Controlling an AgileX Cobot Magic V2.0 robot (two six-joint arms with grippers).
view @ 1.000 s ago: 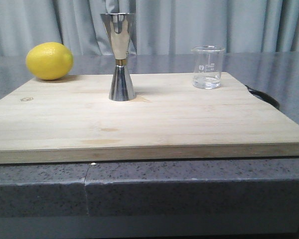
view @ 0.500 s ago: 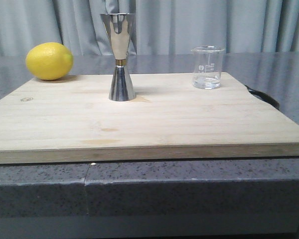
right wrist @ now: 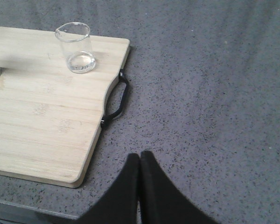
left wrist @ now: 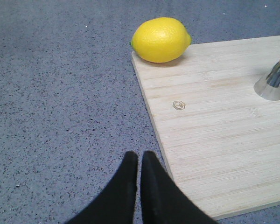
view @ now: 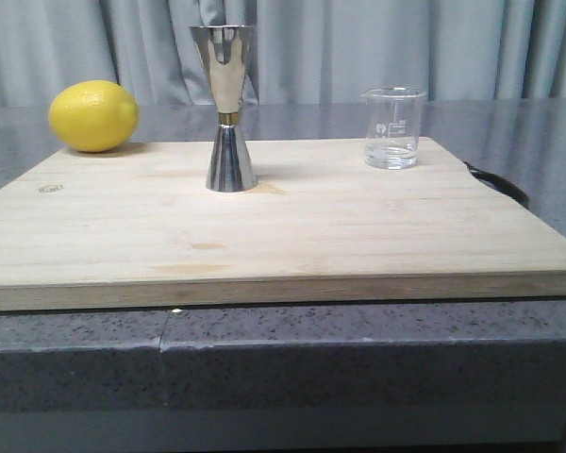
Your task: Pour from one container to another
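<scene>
1. Nothing had changed across the last second: the beaker (view: 393, 127), the jigger (view: 229, 107) and the lemon (view: 93, 115) stood exactly where they had been a second earlier, and neither arm had entered the front view. I judged the task had not begun; no grasp, no lift, no pour.

2. My left tool (left wrist: 139, 161) was clenched on nothing, tips pressed together, over the bare tabletop (left wrist: 60, 93) just off the board's (view: 292, 222) left edge. My right tool (right wrist: 139, 161) was likewise clenched and empty, over the tabletop off the board's right edge, near the black handle (right wrist: 117, 95).

3. The beaker stood upright near the board's far right corner, long axis vertical, mouth up. In the right wrist view its pouring lip (right wrist: 58, 31) pointed toward the jigger's side of the board. A little clear liquid seemed to lie in its bottom, though I could not be sure.

4. The jigger stood upright toward the far edge, left of the middle, axis vertical, open cup upward, well apart from the beaker.

5. The right tool sat nearer the beaker, so I judged it the one to open and reach first.
</scene>
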